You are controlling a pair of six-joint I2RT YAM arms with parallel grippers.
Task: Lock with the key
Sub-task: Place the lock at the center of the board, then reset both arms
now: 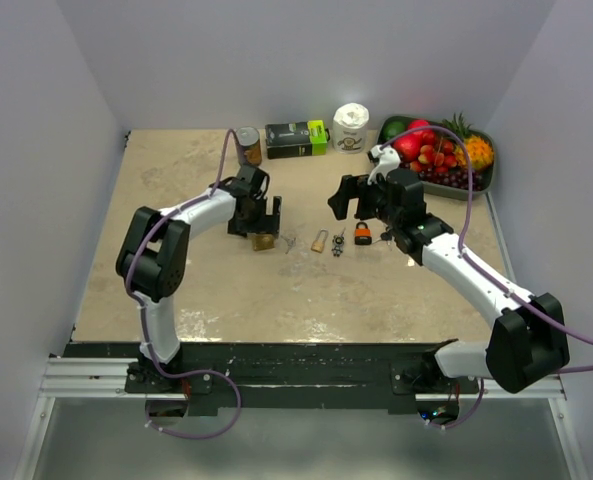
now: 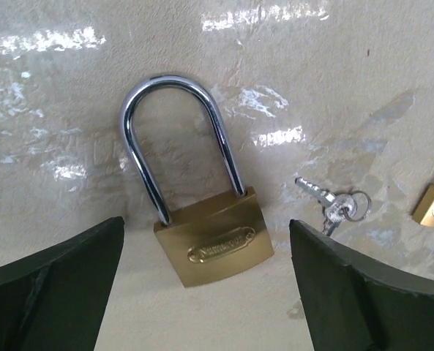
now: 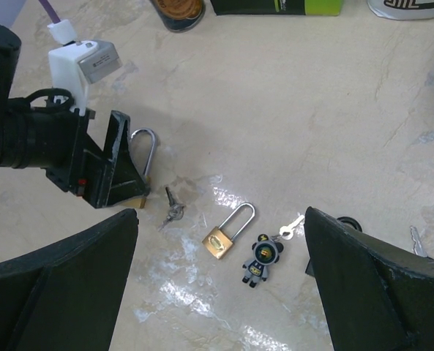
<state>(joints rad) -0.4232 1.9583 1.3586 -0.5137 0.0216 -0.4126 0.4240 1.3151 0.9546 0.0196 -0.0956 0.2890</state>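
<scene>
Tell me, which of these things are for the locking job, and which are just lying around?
Belonging to the job: the big brass padlock, under the open left gripper; the small keys beside it; possibly the smaller brass padlock, the bear key charm and the orange padlock.
Just lying about: the fruit tray, black-and-green box, white tub, brown jar.

A brass padlock (image 2: 215, 245) with a long chrome shackle, both legs seated in its body, lies flat on the marbled tabletop (image 2: 348, 73). A small silver key (image 2: 323, 196) on a ring lies just right of it, not touching.
</scene>
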